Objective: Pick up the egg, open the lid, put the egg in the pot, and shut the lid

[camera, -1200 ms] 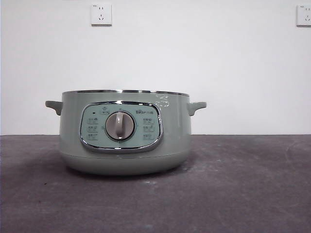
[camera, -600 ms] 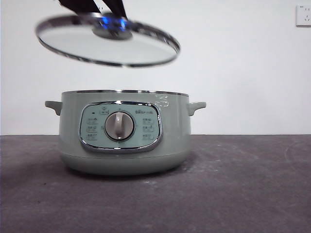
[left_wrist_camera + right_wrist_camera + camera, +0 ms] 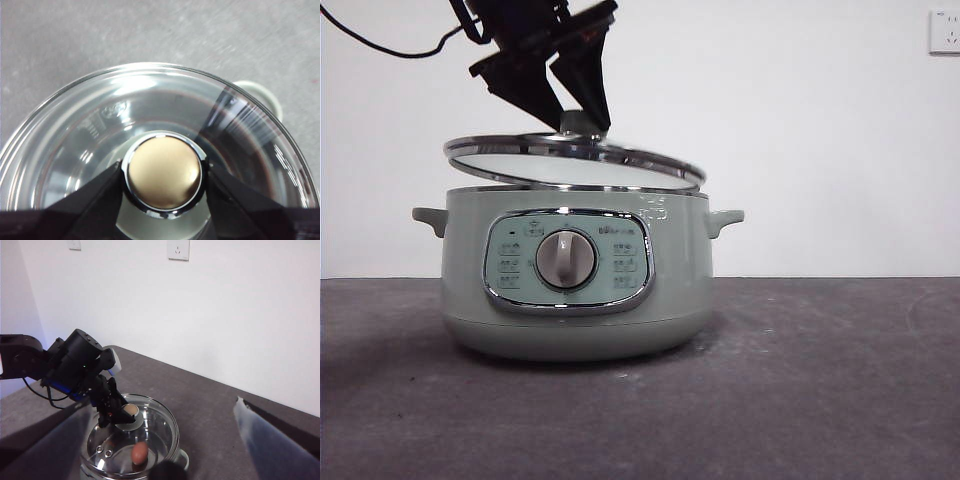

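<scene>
Up close, the pot sat on the dark table, its chrome-framed control panel and dial facing the low camera, a small handle poking out at each side. Just above its rim hung the lid, tilted, the edge on the dial's right nearly touching the pot while the other edge rode higher with a gap beneath. And there was the left gripper, reaching down from the top, its two black jaws clamped on the knob; the wrist camera showed the knob pinched between them over the clear glass. Through that glass, the right wrist camera caught the egg lying on the pot's floor, under the lid. The right gripper hung well above the pot and held nothing, jaws spread wide. Behind it all, a white wall with a socket at the corner.
</scene>
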{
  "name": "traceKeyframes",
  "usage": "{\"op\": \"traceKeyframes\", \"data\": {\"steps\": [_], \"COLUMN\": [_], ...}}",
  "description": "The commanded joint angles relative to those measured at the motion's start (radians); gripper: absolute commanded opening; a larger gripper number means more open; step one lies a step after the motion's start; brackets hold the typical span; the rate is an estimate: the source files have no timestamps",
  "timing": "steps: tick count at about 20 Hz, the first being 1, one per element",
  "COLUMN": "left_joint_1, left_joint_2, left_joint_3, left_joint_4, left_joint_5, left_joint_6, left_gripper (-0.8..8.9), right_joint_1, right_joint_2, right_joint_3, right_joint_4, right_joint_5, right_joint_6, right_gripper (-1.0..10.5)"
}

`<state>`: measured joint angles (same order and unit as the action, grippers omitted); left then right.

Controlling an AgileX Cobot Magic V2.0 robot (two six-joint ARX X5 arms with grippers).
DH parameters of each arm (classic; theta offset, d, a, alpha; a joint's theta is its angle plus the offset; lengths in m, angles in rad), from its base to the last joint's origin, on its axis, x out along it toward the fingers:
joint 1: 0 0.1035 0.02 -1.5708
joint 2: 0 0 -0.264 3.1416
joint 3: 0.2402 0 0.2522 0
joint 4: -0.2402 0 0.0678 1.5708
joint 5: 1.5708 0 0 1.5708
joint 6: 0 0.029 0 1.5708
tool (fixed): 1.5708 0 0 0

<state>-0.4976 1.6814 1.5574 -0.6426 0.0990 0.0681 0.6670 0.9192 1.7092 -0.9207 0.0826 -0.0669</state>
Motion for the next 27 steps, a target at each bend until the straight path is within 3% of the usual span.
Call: {"op": "traceKeyframes", "data": {"steps": [1, 18, 19, 21, 22, 27], "left_joint_1": [0.001, 0.000, 0.000, 0.000, 0.000, 0.000], "left_joint_2": [0.010, 0.066, 0.066, 0.066, 0.066, 0.048], "left_joint_3": [0.020, 0.019, 0.019, 0.019, 0.019, 0.020], "left_joint_4": [0.021, -0.015, -0.028, -0.056, -0.065, -0.067], "left_joint_5": [0.004, 0.008, 0.008, 0.008, 0.008, 0.007], "left_joint_6": [0.008, 0.003, 0.003, -0.006, -0.011, -0.016], "left_gripper": [-0.08, 0.17, 1.04, 4.08, 5.01, 5.04], "right_joint_1": [0.001, 0.001, 0.001, 0.001, 0.001, 0.001], "right_joint_2": [-0.002, -0.002, -0.002, -0.002, -0.002, 0.008], "right_joint_3": [0.000, 0.000, 0.000, 0.000, 0.000, 0.000], "right_joint_4": [0.004, -0.053, -0.055, -0.061, -0.069, -0.157], "right_joint_5": [0.003, 0.002, 0.002, -0.002, -0.004, -0.005], "right_joint_6": [0.010, 0.010, 0.010, 0.010, 0.010, 0.018], "right_gripper": [4.8, 4.7, 4.7, 4.7, 4.7, 4.7]}}
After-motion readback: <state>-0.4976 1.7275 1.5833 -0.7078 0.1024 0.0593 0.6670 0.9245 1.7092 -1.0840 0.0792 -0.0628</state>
